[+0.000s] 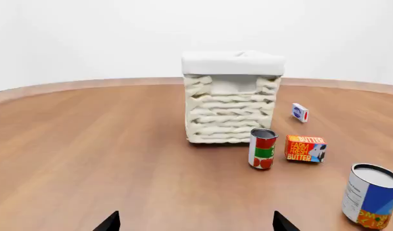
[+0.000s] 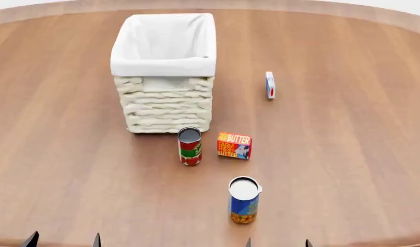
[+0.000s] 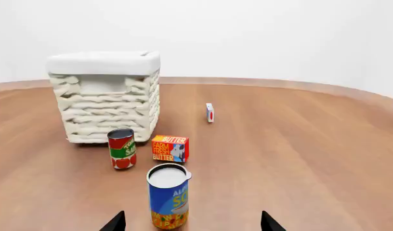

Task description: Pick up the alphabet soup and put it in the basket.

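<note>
The alphabet soup (image 2: 243, 201), a small can with a blue label, a yellow-orange picture and a white-grey top, stands upright on the wooden table near the front; it also shows in the right wrist view (image 3: 168, 196) and the left wrist view (image 1: 371, 196). The basket (image 2: 164, 74), cream-white wicker with a white liner, stands behind it to the left, empty inside. My right gripper (image 3: 191, 222) is open, its fingertips wide apart just short of the soup can. My left gripper (image 1: 195, 222) is open and empty, left of the can.
A red-and-green can with a dark top (image 2: 189, 146) stands in front of the basket. An orange butter box (image 2: 234, 145) lies beside it. A small white-and-blue box (image 2: 269, 85) lies farther back on the right. The wooden table (image 2: 347, 154) has a curved far edge.
</note>
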Available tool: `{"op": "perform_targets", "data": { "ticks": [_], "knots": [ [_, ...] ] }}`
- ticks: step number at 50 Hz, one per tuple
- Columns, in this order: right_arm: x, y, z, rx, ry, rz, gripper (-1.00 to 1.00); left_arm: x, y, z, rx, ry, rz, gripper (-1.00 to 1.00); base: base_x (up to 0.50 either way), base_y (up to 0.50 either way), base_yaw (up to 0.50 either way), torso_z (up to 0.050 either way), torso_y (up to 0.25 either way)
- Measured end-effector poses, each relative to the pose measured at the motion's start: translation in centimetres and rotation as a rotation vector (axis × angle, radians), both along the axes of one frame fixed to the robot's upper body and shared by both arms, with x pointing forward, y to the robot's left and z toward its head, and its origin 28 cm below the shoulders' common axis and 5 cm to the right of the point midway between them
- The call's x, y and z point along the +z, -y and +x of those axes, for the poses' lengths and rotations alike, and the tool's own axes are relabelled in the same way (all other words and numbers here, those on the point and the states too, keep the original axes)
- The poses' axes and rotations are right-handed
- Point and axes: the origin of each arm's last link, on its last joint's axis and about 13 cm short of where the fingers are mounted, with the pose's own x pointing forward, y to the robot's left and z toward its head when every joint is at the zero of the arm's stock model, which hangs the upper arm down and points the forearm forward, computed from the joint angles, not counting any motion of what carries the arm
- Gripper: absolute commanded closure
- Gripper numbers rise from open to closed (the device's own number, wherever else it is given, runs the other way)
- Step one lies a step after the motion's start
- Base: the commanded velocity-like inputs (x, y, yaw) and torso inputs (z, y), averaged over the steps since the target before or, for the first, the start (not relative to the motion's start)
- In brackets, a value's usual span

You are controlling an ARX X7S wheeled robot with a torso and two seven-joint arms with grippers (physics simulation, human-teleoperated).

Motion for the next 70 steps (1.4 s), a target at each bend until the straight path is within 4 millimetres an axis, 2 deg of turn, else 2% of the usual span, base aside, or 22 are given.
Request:
{"op": "perform_targets", "data": {
  "ticks": [7, 14, 31, 39, 49, 70],
  "knots": [
    [0.3, 0.0, -0.1, -0.009, 0.005, -0.005, -1.0, 0.2, 0.0, -0.1, 0.004, 0.003, 0.008, -1.0, 0.0, 0.0, 0.0, 0.0, 0.0],
    [1.7, -0.1, -0.3, -0.004, 0.049, -0.016, -1.0, 1.3, 0.0, -0.4, 0.011, 0.027, 0.004, -1.0, 0.0, 0.0, 0.0, 0.0, 0.0],
    [8.7, -0.9, -2.6, 0.032, 0.266, -0.058, -1.0, 7.5, 0.5, -3.3, 0.016, 0.194, -0.003, -1.0, 0.0, 0.0, 0.0, 0.0, 0.0],
    [11.0, -1.4, -3.9, 0.05, 0.34, -0.059, -1.0, 9.9, 0.7, -4.9, 0.007, 0.265, -0.005, -1.0, 0.0, 0.0, 0.0, 0.0, 0.0],
    [11.9, -1.5, -4.8, 0.081, 0.374, -0.033, -1.0, 10.9, 0.8, -5.8, 0.0, 0.297, -0.003, -1.0, 0.31, 0.0, 0.0, 0.0, 0.0],
    [12.2, -1.6, -5.1, 0.103, 0.378, -0.019, -1.0, 11.3, 0.9, -6.1, -0.003, 0.306, 0.005, -1.0, 0.5, 0.0, 0.0, 0.0, 0.0]
  ]
}}
